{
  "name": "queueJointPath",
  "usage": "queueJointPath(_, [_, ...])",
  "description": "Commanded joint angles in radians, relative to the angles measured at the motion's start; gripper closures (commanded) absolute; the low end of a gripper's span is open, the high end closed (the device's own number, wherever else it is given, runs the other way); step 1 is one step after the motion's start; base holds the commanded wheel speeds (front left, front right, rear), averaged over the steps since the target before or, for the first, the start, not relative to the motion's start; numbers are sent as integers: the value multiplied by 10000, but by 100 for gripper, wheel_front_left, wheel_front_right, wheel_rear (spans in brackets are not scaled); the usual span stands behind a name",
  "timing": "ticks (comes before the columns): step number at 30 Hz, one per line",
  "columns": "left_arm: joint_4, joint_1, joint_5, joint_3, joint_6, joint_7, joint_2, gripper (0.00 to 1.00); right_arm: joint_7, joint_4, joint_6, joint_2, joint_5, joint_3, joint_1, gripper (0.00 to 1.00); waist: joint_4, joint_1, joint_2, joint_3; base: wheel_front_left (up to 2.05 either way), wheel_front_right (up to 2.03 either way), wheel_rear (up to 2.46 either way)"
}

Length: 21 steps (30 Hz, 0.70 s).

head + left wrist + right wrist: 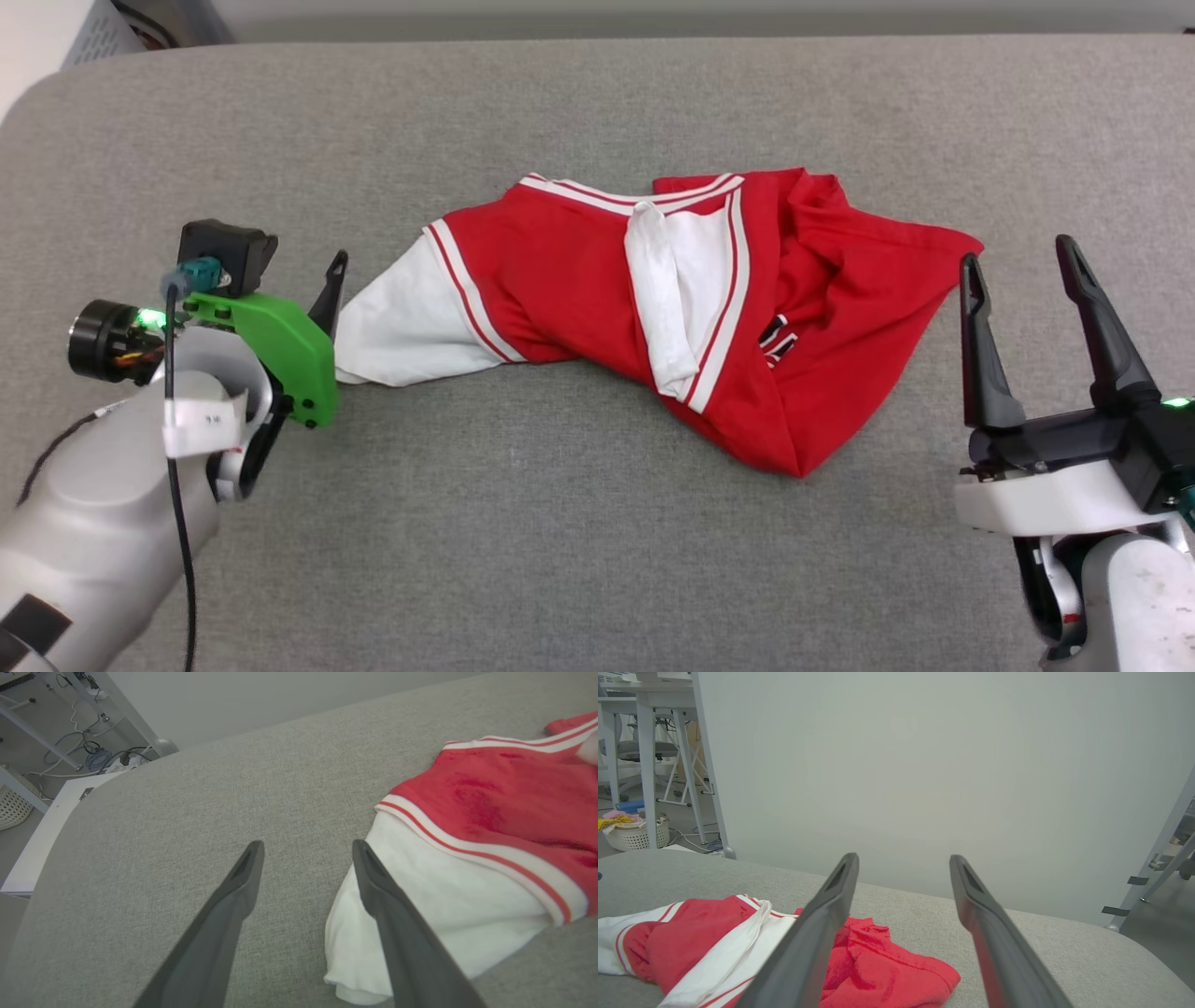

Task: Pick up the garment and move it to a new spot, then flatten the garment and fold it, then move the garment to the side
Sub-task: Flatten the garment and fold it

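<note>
- left forearm (84,532): pale grey shell, black cable (177,504), green bracket (280,345)
- right gripper (1018,252): long dark tapered fingers (980,355), white base (1046,504)
- teal plug (201,273) by the bracket, probably a connector

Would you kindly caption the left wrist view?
Open left gripper at the white sleeve of a thin red T-shirt on a grey fabric surface.

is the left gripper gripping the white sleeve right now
No, the left gripper has its fingers spread with bare grey surface between them, and the white sleeve lies loose beside it.
</note>
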Motion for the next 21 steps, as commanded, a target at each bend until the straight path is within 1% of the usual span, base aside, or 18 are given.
queueJointPath(1, [18,382,195,133,318,-518,-188,0,-61,-102,-6,-100,-78,-75,-130,0,231,0,0,-336,0,0,0])
queueJointPath(4, [-269,768,458,510,838,-957,-358,0,-61,-265,-6,-319,-69,-170,-368,0,401,0,0,-559,0,0,0])
queueJointPath(5, [-481,931,635,728,1084,-1009,-405,0,-61,-343,-6,-418,-64,-195,-476,0,484,0,0,-640,0,0,0])
queueJointPath(6, [-795,1042,864,1041,1296,-1021,-448,0,-61,-396,-6,-512,-56,-197,-565,0,545,0,0,-685,0,0,0])
queueJointPath(9, [-2152,1865,2017,2395,2084,-1031,-598,0,-61,-497,-6,-931,-9,-87,-892,0,758,0,0,-826,0,0,0])
queueJointPath(13, [-3531,3310,3530,3884,2746,-1034,-860,0,-61,-320,-6,-1648,129,416,-1311,0,948,0,0,-946,0,0,0])
queueJointPath(17, [-4557,4615,4830,5130,3150,-1035,-1349,0,-61,39,-6,-2495,389,1262,-1808,0,1099,0,0,-976,0,0,0])
queueJointPath(19, [-4896,5200,5359,5592,3199,-1035,-1641,0,-39,367,-6,-3006,596,1878,-2053,0,1164,0,0,-979,0,0,0])
queueJointPath(21, [-5163,5720,5808,6037,3199,-1035,-1960,0,319,652,-6,-3590,893,2692,-2375,0,1223,0,0,-974,0,0,0])
